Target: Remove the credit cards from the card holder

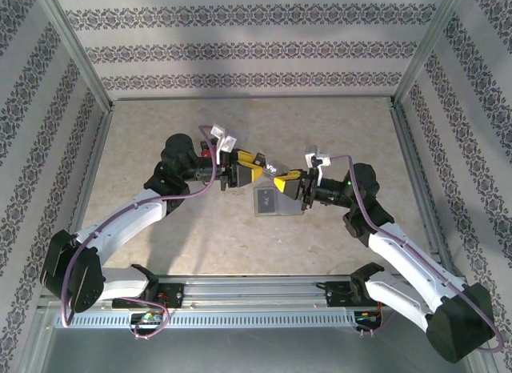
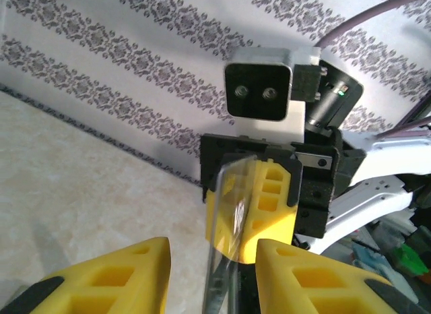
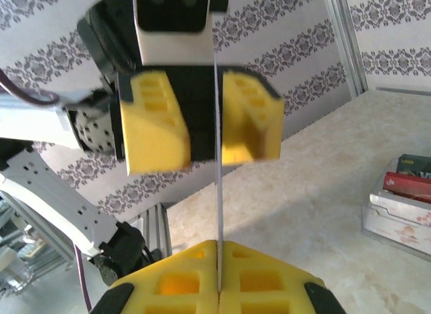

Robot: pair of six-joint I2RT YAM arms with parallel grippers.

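Observation:
My two grippers meet in mid-air over the middle of the table. The right gripper is shut on the card holder, a thin shiny sheet held upright and seen edge-on in the right wrist view. The left gripper is open, with its fingers on either side of the holder's far end and a gap to each. The credit cards lie as a flat stack on the table below, a grey one on top.
The beige tabletop has free room left and right of the stack. An aluminium rail runs along the near edge by the arm bases. Patterned walls and metal frame posts close in the sides and back.

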